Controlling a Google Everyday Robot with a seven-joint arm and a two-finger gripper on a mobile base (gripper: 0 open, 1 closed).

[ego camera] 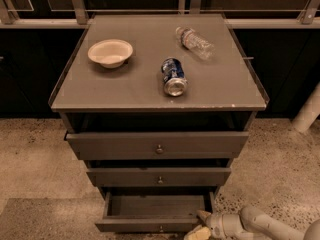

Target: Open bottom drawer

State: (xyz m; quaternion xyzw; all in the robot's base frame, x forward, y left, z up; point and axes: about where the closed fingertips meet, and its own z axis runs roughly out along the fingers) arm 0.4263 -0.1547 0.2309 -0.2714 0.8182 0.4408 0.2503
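The dark grey flat-fronted bottom drawer sits lowest in the cabinet and is already pulled out, so its inside shows. I judge the task nearly done, with maybe a little more pull left. The pale two-finger gripper is low at the drawer's right front corner; whether it holds anything I cannot tell. The speckled floor in front gives room to move

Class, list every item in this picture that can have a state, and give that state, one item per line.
Bottom drawer: pulled open, inside looks empty.
Middle drawer: slightly out.
Top drawer: slightly out.
Bowl: upright, empty.
Can: on its side.
Bottle: on its side.
Gripper: low, at the open drawer's front right corner.
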